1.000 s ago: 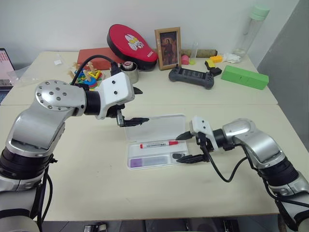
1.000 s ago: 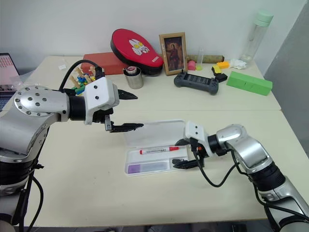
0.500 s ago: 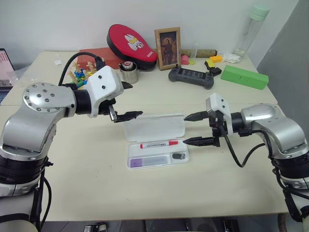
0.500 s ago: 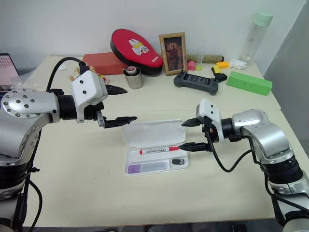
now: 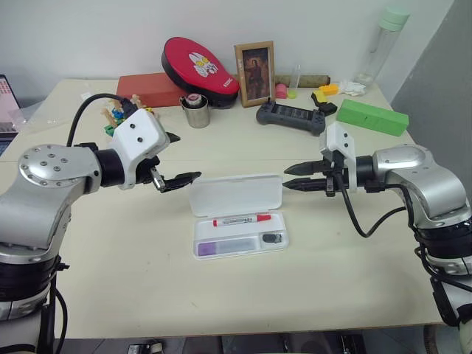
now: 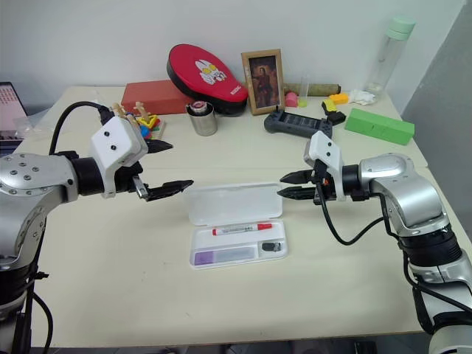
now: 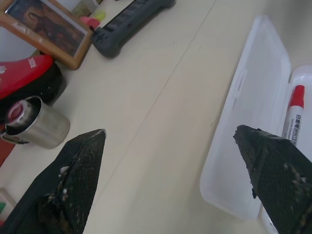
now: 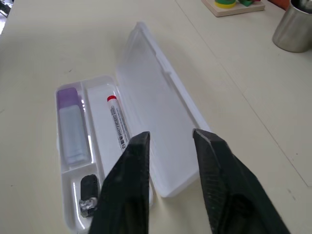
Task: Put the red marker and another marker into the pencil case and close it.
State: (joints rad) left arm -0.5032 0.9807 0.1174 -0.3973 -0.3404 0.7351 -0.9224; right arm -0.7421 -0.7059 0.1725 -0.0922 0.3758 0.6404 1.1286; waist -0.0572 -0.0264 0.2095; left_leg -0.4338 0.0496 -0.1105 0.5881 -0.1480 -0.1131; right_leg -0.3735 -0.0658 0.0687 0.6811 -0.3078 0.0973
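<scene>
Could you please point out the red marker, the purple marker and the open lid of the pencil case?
red marker [image 5: 242,220], left eye view, mid barrel.
purple marker [image 5: 220,247], left eye view, pale barrel.
lid [image 5: 234,194], left eye view, centre of the raised panel.

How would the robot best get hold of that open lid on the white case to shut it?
Likely by the lid's far long edge, coming from behind: it stands tilted back, hinged along the tray, so that free edge would swing up and over.

Left pincer [image 5: 179,158] wide, right pincer [image 5: 289,177] narrowed
</scene>
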